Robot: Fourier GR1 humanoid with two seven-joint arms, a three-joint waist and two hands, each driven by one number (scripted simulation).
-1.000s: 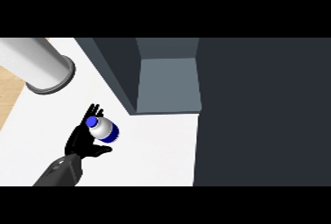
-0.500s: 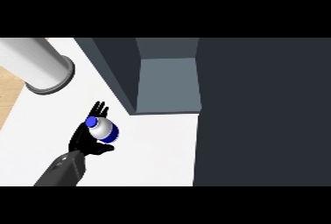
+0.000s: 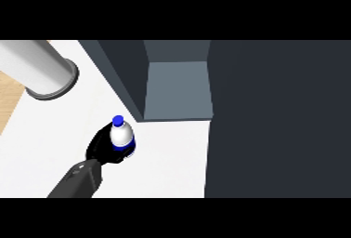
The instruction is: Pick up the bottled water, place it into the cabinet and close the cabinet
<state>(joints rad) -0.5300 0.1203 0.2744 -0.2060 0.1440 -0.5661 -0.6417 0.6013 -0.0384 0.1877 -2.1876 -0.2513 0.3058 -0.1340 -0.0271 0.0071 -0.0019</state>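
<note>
Though the black hand (image 3: 104,149) is mostly hidden behind it, its fingers curl round the bottled water (image 3: 121,136), which shows a white body, blue cap and blue band. The bottle stands over the white counter (image 3: 165,162), near the open cabinet (image 3: 177,88). Which arm this is cannot be told.

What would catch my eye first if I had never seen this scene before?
Probably the bottled water with its blue cap, held in a black hand on the white counter at lower left. Just above and right of it is the open grey cabinet, its dark door filling the right side. A grey cylinder stands at upper left.
</note>
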